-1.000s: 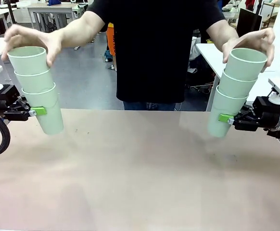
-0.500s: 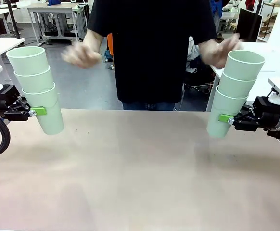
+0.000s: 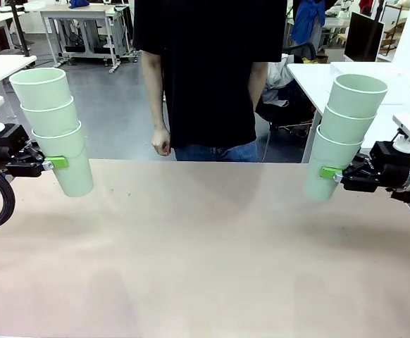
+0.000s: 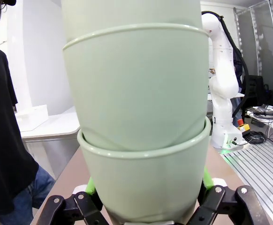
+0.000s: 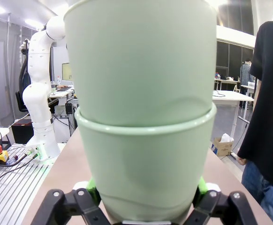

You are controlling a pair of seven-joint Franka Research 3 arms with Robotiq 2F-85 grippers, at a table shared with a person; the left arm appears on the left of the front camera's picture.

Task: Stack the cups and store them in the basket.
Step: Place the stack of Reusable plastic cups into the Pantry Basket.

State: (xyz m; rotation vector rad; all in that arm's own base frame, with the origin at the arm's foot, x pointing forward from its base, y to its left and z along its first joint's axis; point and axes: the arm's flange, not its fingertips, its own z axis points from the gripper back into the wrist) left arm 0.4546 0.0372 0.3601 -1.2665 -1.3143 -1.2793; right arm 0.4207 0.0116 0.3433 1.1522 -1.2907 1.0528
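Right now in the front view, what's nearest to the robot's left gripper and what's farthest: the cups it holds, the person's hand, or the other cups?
1. The left stack of cups: clamped in the left gripper, at the picture's left.
2. The person's hand: hanging on the far side, left of the middle.
3. The right stack of cups: far across at the right, in the right gripper.
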